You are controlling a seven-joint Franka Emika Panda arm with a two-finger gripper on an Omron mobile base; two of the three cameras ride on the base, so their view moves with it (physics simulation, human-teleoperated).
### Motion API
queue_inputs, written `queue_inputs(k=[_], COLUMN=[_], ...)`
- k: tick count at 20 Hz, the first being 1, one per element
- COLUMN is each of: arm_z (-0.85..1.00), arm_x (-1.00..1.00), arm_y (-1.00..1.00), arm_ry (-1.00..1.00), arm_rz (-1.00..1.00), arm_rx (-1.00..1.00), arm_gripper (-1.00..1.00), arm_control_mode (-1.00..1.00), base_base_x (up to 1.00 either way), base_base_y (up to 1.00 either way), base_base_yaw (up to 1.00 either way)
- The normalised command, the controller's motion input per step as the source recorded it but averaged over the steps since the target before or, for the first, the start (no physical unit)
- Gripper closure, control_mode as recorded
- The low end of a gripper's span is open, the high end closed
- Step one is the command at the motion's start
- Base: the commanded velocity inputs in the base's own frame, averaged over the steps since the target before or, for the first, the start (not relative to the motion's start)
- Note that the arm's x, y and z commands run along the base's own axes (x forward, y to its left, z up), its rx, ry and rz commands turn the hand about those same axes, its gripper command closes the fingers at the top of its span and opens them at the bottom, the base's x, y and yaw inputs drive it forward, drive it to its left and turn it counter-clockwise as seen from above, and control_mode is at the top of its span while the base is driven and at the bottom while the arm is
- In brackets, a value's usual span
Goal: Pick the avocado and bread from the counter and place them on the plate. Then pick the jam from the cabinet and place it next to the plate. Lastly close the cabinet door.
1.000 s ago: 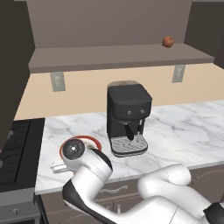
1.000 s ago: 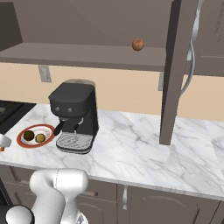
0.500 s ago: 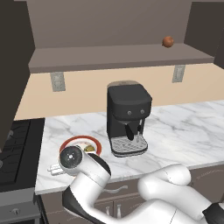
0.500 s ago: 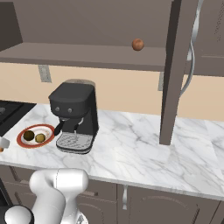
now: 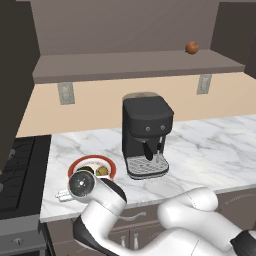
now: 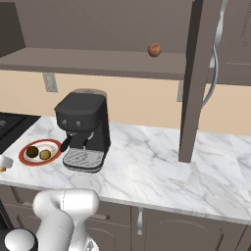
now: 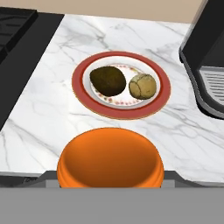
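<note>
The red-rimmed plate point(image 7: 121, 109) lies on the white marble counter point(image 7: 48, 100) with the dark avocado point(image 7: 107, 81) and the tan bread point(image 7: 142, 85) side by side in its centre. My gripper point(image 7: 110, 176) is shut on the orange jam point(image 7: 110, 159), which hangs just in front of the plate near the counter's front edge. The base views show the plate point(image 5: 79, 165) point(image 6: 29, 160) left of the coffee machine, with the gripper point(image 5: 64, 194) point(image 6: 3, 163) close beside it. The upper cabinet door point(image 6: 196, 78) stands open.
A black coffee machine point(image 5: 146, 134) point(image 6: 83, 128) stands right of the plate. A reddish-brown ball point(image 5: 191, 47) point(image 6: 154, 49) rests on the shelf above. A black stove point(image 5: 17, 167) borders the counter on the left. Bare marble point(image 6: 147, 171) stretches right of the machine.
My arm's round joint has drifted toward the counter's front edge, uncovering more of the plate. The grip on the jam is unchanged.
</note>
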Motion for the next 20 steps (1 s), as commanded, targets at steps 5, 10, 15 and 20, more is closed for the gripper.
queue_inputs(k=[5, 10, 15, 20], arm_z=[-0.05, -0.01, -0.04, -0.03], arm_x=[0.19, 0.1, 0.03, 0.0], arm_y=[0.0, 0.0, 0.0, 0.01], arm_ry=[0.0, -0.02, -0.06, -0.08], arm_rz=[0.0, 0.0, 0.0, 0.0], arm_rx=[0.0, 0.0, 0.0, 0.0], arm_gripper=[1.0, 1.0, 1.0, 1.0], arm_control_mode=[-1.0, -1.0, -1.0, -1.0], base_base_x=[0.0, 0.0, 0.0, 0.0], base_base_y=[0.0, 0.0, 0.0, 0.0], base_base_yaw=[0.0, 0.0, 0.0, 0.0])
